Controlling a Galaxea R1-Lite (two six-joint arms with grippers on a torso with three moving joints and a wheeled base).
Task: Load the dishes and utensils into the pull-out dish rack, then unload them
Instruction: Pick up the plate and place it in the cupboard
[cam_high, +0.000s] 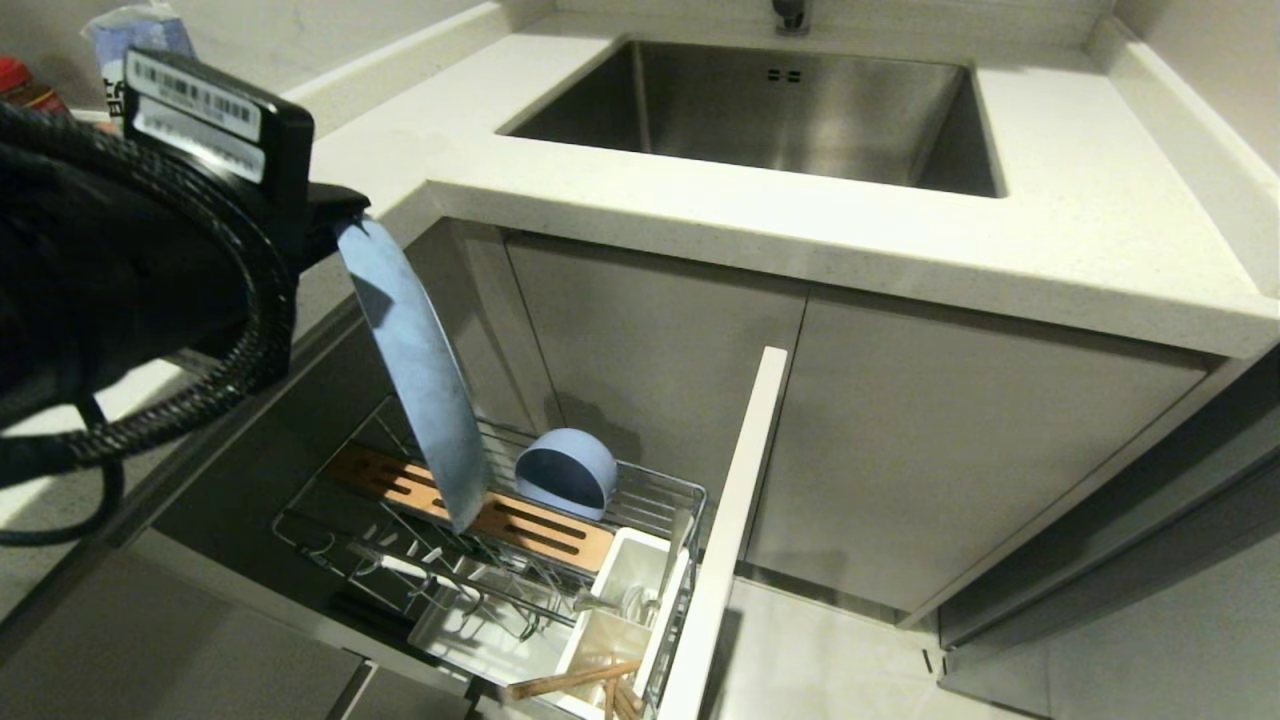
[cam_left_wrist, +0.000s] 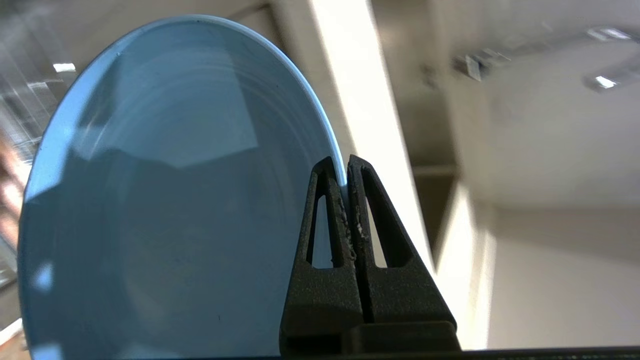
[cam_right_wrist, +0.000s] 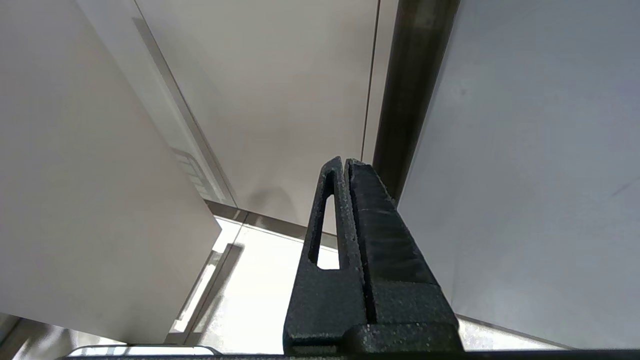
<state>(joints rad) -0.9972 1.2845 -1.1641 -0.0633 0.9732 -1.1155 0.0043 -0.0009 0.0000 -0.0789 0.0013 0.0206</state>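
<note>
Clamping the plate (cam_high: 415, 370) by its rim, the left gripper (cam_left_wrist: 345, 172) hangs it edge-down over the rack (cam_high: 650, 490), beside the bowl (cam_high: 566, 472); keep it upright, moving slowly. Right gripper (cam_right_wrist: 345, 162) is closed, parked.

Plate (cam_high: 420, 380) in my left gripper (cam_high: 335, 215), above rack (cam_high: 500, 560) | bowl (cam_high: 565, 472) behind wooden bar (cam_high: 470, 505) | chopsticks (cam_high: 575, 682), spoon (cam_high: 625, 600) in caddy (cam_high: 610, 620).

Left gripper (cam_left_wrist: 345, 165) jaws clamped; right gripper (cam_right_wrist: 345, 162) jaws closed.
</note>
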